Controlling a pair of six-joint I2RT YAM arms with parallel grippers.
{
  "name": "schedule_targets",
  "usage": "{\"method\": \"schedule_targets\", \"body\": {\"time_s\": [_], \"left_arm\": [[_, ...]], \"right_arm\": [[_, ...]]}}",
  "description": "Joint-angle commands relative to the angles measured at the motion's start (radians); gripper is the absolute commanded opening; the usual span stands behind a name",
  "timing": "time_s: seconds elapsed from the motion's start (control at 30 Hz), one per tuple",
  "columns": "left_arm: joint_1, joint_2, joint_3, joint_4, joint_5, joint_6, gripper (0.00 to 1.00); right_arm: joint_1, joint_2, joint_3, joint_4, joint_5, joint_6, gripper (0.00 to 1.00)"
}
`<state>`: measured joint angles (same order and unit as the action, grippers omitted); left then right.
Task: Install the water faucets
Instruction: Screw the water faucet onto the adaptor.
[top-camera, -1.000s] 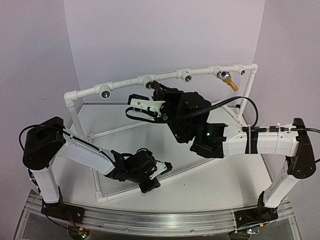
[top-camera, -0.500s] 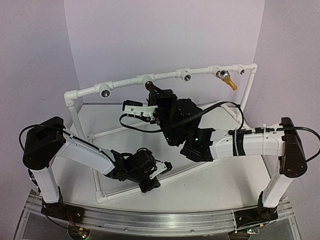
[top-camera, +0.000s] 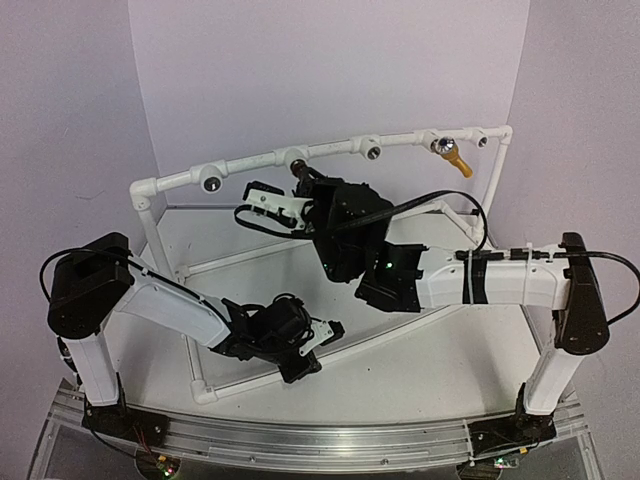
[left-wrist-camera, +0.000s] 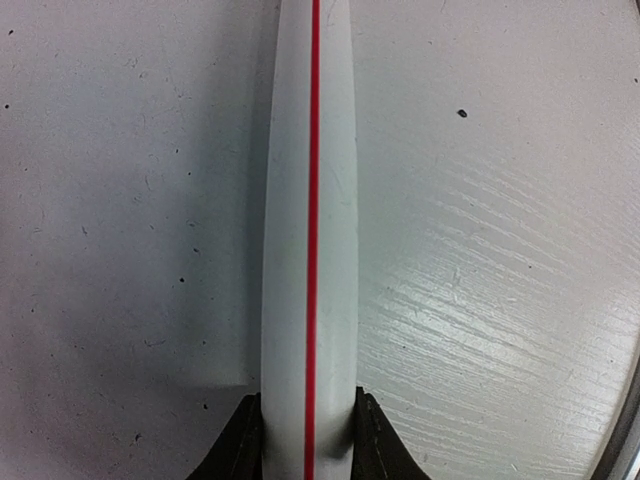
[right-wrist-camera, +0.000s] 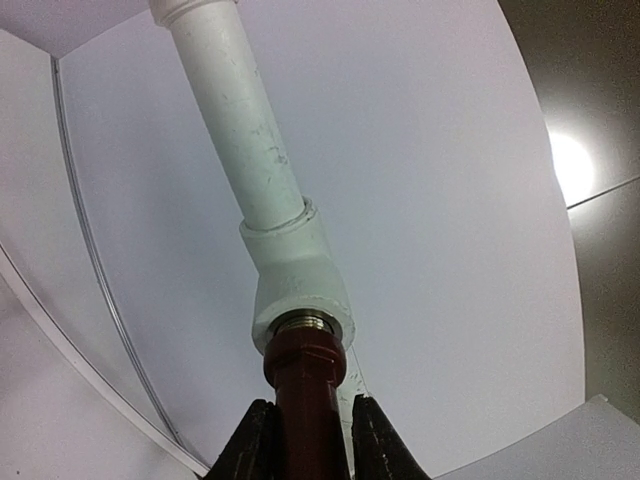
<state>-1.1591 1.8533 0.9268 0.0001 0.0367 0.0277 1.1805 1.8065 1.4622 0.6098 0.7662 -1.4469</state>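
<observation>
While right gripper (right-wrist-camera: 308, 425) clamps reddish-brown faucet (right-wrist-camera: 305, 370), seemingly seated in socket (right-wrist-camera: 298, 285) | left gripper (left-wrist-camera: 307, 425) clamped on red-striped pipe (left-wrist-camera: 310, 200)

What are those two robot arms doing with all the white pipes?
They are fitting taps onto a white pipe frame. The right gripper is shut on a dark red-brown faucet and holds its end right at a white socket on the top rail. A metal ring shows at the joint, so it may not be fully in. The left gripper is clamped on a low pipe with a red stripe, probably steadying the frame. A yellow faucet already sits near the right end.
</observation>
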Motion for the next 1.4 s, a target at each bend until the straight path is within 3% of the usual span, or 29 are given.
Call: {"method": "schedule_targets", "body": {"time_s": [0.0,0.43,0.83,1.37], "left_arm": [[-0.023,0.096,-0.009,-0.005,0.080,0.015,0.00],[-0.047,0.136,0.014,-0.005,0.085,0.032,0.00],[-0.059,0.141,0.024,-0.022,0.089,0.035,0.00],[-0.065,0.162,0.036,-0.033,0.106,0.039,0.00]], "right_arm": [[-0.022,-0.009,0.060,0.018,0.003,0.189,0.00],[-0.026,-0.068,-0.013,0.029,-0.034,0.451,0.00],[-0.037,-0.048,-0.010,0.045,-0.063,0.559,0.00],[-0.077,-0.062,0.011,-0.055,-0.157,0.977,0.00]]}}
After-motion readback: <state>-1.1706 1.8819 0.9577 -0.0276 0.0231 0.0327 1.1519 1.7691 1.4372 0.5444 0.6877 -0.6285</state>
